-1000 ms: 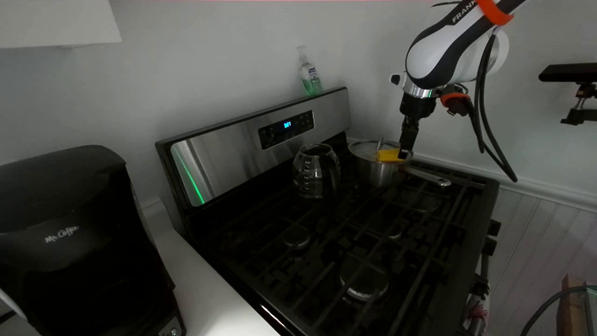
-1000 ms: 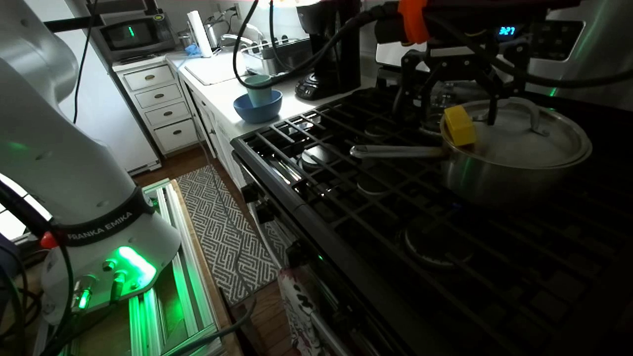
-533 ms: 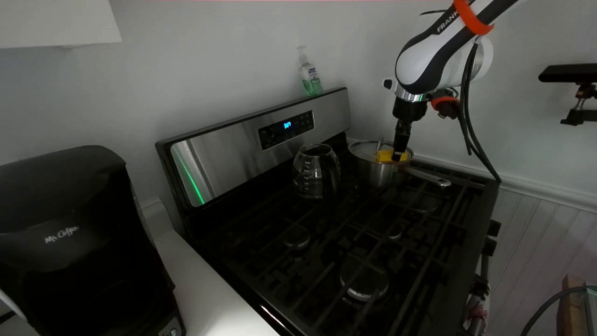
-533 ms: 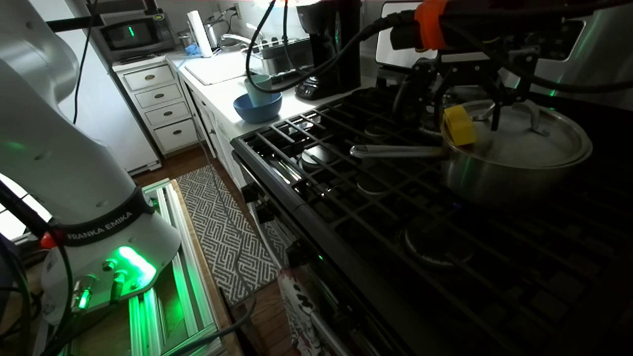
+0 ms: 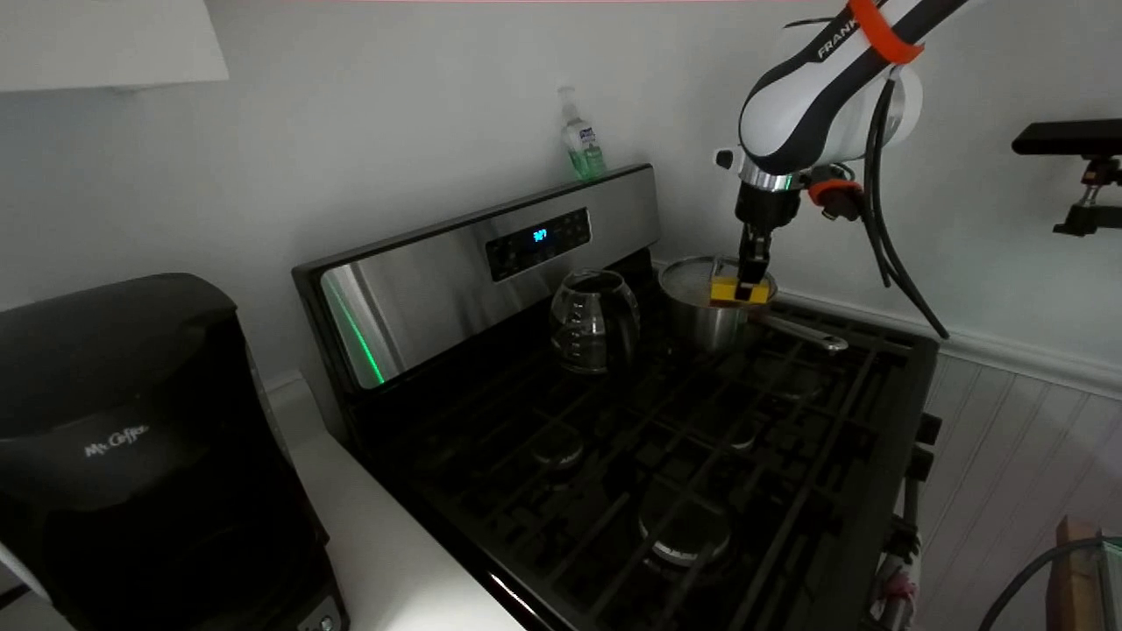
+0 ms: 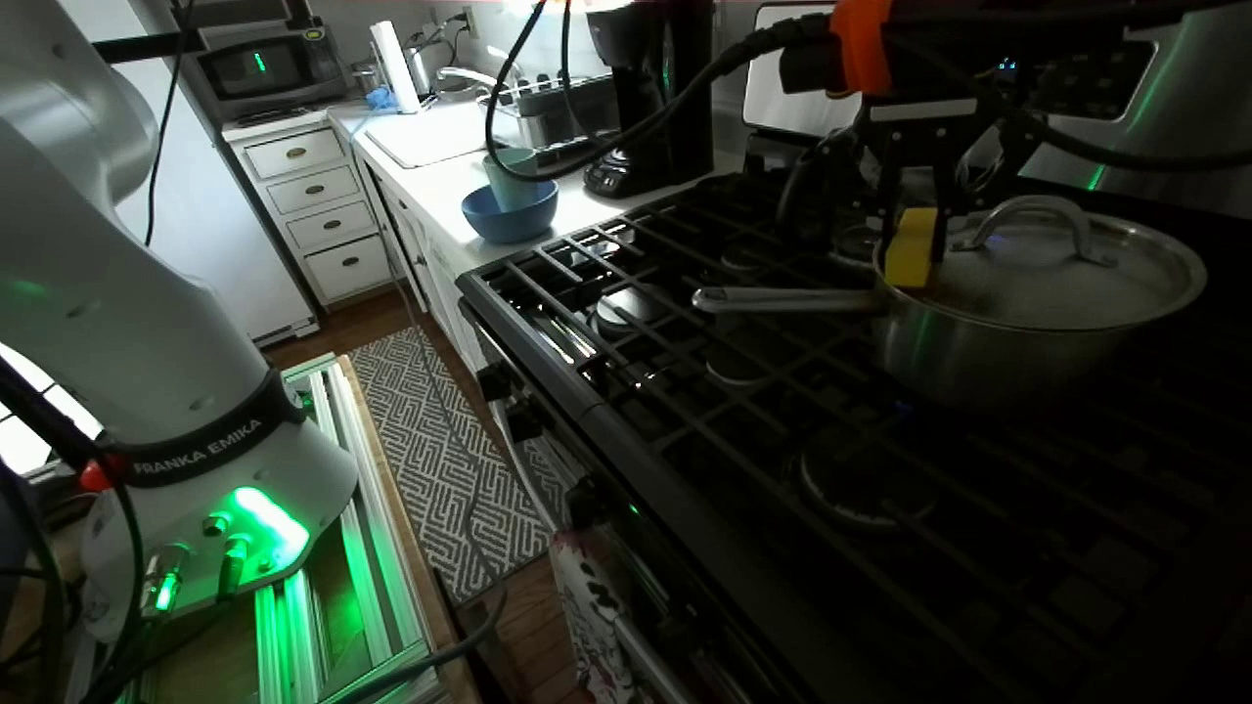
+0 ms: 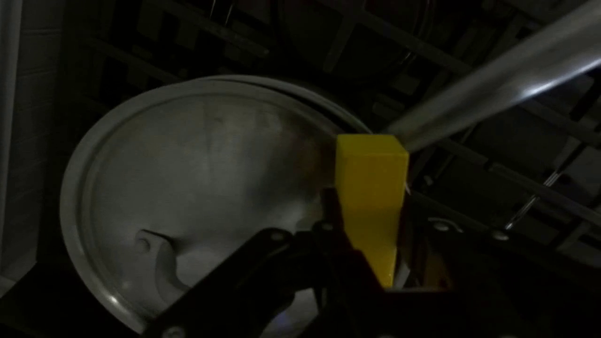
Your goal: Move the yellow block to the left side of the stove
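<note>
The yellow block (image 6: 910,249) is at the handle-side rim of a lidded steel pot on the stove (image 5: 438,298). My gripper (image 7: 369,211) is shut on it, one finger along each long side in the wrist view. In an exterior view the gripper (image 5: 745,291) comes down from above and the yellow block (image 5: 725,290) sticks out past the fingers. Whether the block still touches the lid or rim, I cannot tell. The left side of the stove shows dark grates and burners.
The steel pot (image 6: 978,352) has a lid (image 6: 1066,284) with an arched handle, and its long handle (image 6: 782,300) points outward. Beside it on the stove stands a glass carafe (image 5: 583,324). A black coffee maker (image 5: 131,438) stands on the counter; a green bottle (image 5: 583,149) tops the back panel.
The gripper moved down and sideways onto the block, then its fingers came together on it. The block turned slightly between them. The pot lid shifted and its tilt changed.
</note>
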`<action>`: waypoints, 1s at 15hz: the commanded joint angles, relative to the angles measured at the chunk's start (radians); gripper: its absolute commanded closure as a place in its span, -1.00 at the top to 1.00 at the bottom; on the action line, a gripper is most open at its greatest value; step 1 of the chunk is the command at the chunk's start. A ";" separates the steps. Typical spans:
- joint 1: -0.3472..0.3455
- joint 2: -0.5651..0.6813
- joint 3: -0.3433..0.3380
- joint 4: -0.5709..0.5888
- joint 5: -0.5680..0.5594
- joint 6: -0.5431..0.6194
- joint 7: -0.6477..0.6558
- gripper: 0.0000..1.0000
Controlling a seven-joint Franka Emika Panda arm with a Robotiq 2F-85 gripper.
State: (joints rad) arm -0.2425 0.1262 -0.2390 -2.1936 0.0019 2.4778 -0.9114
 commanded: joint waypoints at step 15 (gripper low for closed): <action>0.218 -0.342 0.116 -0.211 0.017 -0.361 -0.275 -0.84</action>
State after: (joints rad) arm -0.0645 -0.2140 -0.1429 -2.4078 0.0008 2.1819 -1.1466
